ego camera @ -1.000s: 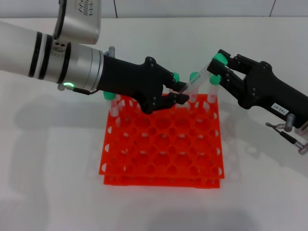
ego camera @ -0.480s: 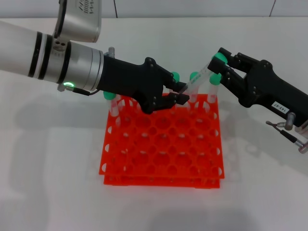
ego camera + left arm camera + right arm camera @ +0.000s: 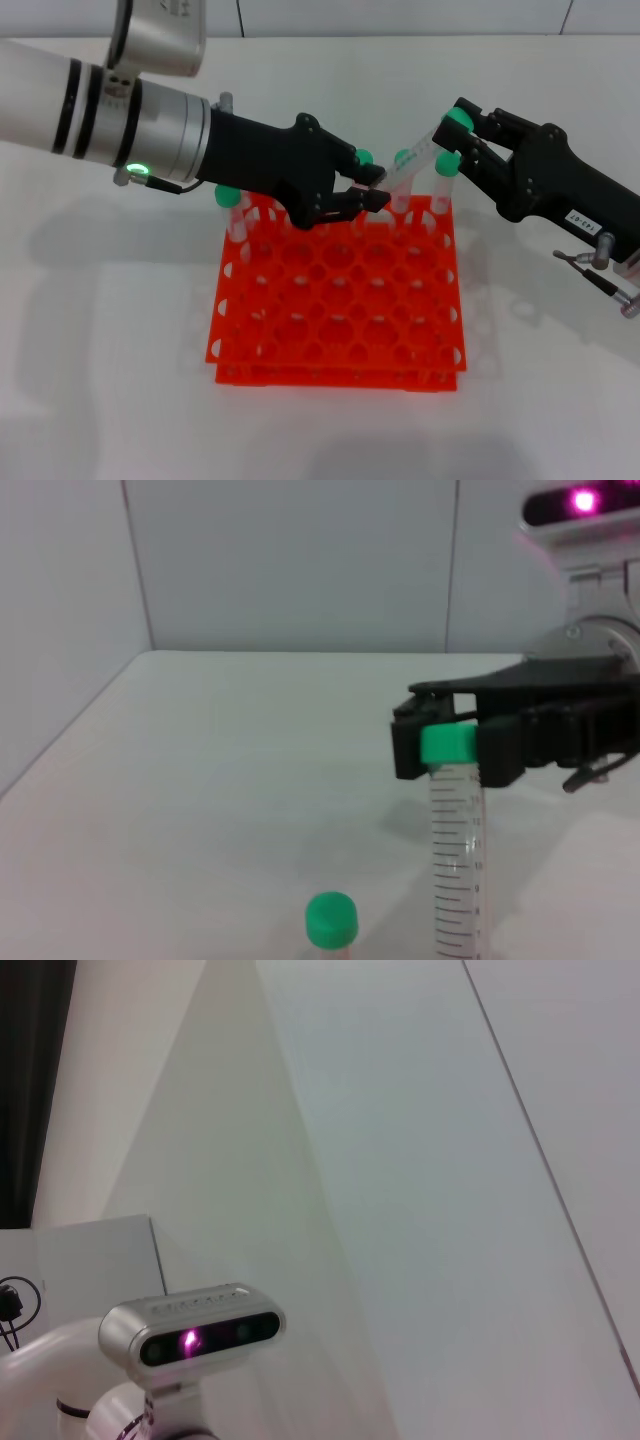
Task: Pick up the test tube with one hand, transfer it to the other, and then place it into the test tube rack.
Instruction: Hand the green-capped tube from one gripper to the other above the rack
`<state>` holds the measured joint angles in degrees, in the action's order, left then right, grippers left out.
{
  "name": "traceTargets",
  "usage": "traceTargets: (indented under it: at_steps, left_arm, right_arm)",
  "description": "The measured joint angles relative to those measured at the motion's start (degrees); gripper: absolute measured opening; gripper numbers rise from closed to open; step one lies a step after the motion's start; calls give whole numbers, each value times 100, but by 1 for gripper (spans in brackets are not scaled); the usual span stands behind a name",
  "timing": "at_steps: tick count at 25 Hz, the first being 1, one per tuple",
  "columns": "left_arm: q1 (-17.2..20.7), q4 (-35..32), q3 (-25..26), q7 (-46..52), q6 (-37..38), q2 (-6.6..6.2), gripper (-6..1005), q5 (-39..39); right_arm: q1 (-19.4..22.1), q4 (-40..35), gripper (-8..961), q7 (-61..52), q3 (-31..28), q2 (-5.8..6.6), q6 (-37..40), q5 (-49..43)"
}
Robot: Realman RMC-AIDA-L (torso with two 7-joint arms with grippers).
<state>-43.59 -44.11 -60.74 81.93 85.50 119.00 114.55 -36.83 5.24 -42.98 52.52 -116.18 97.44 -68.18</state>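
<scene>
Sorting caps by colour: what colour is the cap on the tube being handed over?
Green; the cap shows best in the left wrist view.

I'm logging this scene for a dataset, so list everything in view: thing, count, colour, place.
test tube: one, clear with green cap, tilted above the rack's far edge, cap end in the right gripper, lower end between the left gripper's fingers.
other tubes: at least four, clear with green caps, standing in the rack's far row; some hidden behind the left gripper.
test tube rack: one, orange-red, two tiers, centre of the table.
table: one, white.
left gripper: black, over the rack's far edge, on a silver arm with a green light.
right gripper: black, white label, beyond the rack's far right corner.
</scene>
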Motion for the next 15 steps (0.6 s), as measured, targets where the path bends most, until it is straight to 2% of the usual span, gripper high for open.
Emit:
traceTargets:
  at_steps: [9,14,15]
  left_arm:
    - [365,-803,-226,749,56,19,248,-210]
    - [730,-1612,-301,1391,314,19,447,-233]
    - [815,-1839,-293,1534,398,17,529,-232]
  right_arm:
    - [8,-8,264,-13,2,-1,9,-3]
    - [10,-41,264,-20,5,0,24,-3]
    - [13,-63,264,-23,10,-1,26,-8]
